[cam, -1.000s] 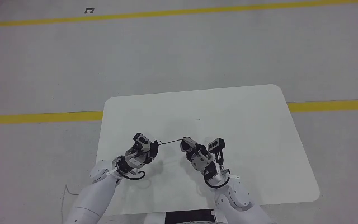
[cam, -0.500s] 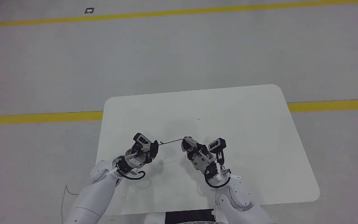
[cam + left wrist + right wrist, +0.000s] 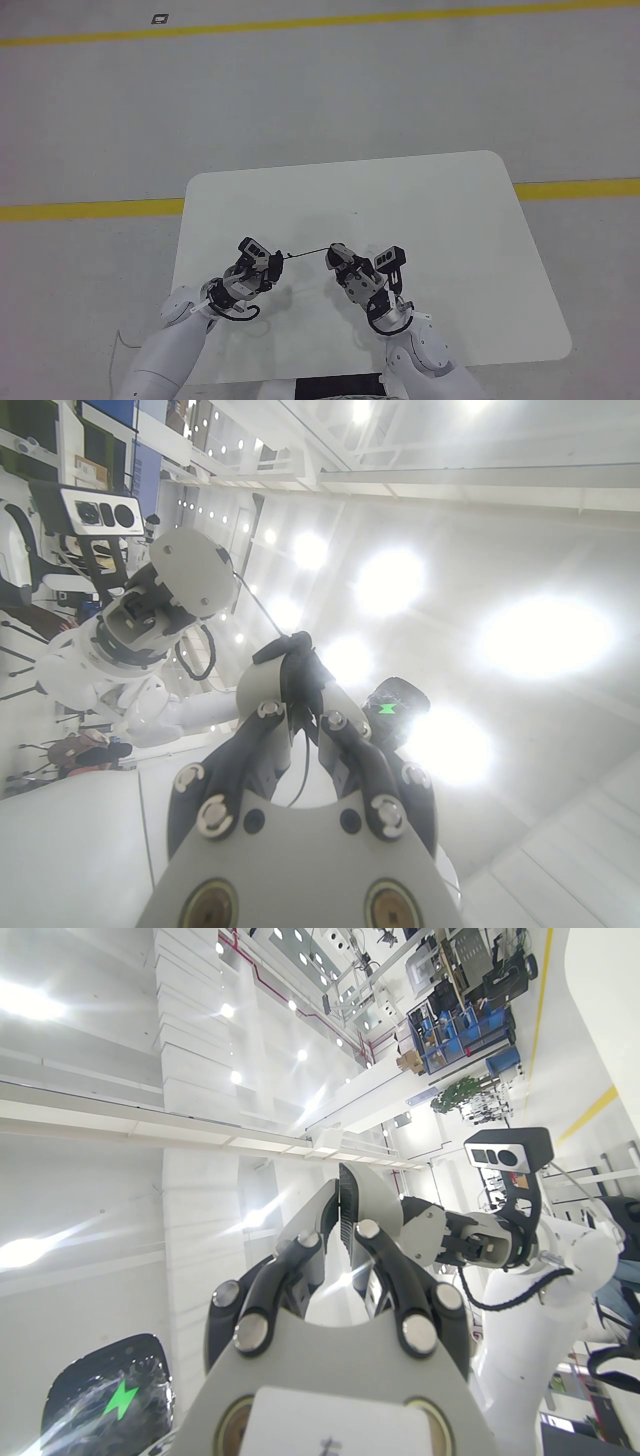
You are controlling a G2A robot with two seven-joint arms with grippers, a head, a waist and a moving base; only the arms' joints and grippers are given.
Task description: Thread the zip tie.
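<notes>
The zip tie [image 3: 306, 251] is held in the air over the table [image 3: 450, 200], about midway between the robot's edge and the far edge; it is stretched as a thin black line between the two grippers, and the table is not touched by it. The left gripper [image 3: 276, 258] is found over the table's left part, closed tight on one end of the tie; in the left wrist view the dark end is seen clamped between its fingers [image 3: 260, 685], the strap [image 3: 260, 602] runs on to the other gripper, and a loose black tail is seen trailing back toward the palm. The right gripper [image 3: 340, 1183] is found nearer the table's middle, its pads pressed together with no gap; it is judged to be pinching the tie's other end, since the strap is seen to end at its tip. Which end carries the head cannot be told. The tie is judged to be very light, thin and springy, with a slick surface; it would be bent easily across its flat side and could be twisted or let slip. The tip is best pinched close to its end so that it is not buckled; the head is best held by its sides so that the slot is left open.
</notes>
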